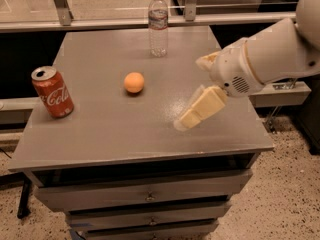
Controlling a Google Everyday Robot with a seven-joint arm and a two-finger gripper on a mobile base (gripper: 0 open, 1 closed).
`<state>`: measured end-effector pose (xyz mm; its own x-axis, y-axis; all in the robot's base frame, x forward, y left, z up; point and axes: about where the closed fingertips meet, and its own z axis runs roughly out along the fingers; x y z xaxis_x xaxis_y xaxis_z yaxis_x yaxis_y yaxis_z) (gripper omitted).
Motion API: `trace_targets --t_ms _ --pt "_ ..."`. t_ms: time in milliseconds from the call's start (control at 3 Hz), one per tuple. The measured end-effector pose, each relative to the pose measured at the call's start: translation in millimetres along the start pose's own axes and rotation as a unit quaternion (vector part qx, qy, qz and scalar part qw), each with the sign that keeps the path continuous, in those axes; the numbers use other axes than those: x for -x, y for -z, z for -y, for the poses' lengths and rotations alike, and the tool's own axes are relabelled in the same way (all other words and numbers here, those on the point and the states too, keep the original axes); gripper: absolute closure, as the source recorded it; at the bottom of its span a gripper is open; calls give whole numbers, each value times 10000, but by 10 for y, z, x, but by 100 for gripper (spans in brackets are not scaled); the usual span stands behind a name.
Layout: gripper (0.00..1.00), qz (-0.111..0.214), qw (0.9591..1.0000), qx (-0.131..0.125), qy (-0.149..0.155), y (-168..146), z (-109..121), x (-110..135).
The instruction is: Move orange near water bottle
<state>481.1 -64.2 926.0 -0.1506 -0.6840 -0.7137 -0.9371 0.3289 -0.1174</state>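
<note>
- 3 items sit apart on the table point(100, 134): orange point(134, 82), water bottle point(158, 25), cola can point(52, 92).
- Gripper point(194, 91) hovers right of the orange, spread wide, empty.

Pincer point(196, 110) right of orange point(134, 82)

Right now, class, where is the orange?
In the camera view, the orange sits centre-left on the table: cola can left, gripper hovering right, water bottle behind.
</note>
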Motion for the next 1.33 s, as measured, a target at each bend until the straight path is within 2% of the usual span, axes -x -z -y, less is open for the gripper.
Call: trace_targets --t_ms 333,667,1000,1333 --pt "0 152 9999 -40 28 -51 5 106" --pt "0 151 9999 -40 28 -51 5 107" --pt "0 404 9991 -119 -88 -274 58 102" --pt "0 928 9953 -215 -191 -691 207 160"
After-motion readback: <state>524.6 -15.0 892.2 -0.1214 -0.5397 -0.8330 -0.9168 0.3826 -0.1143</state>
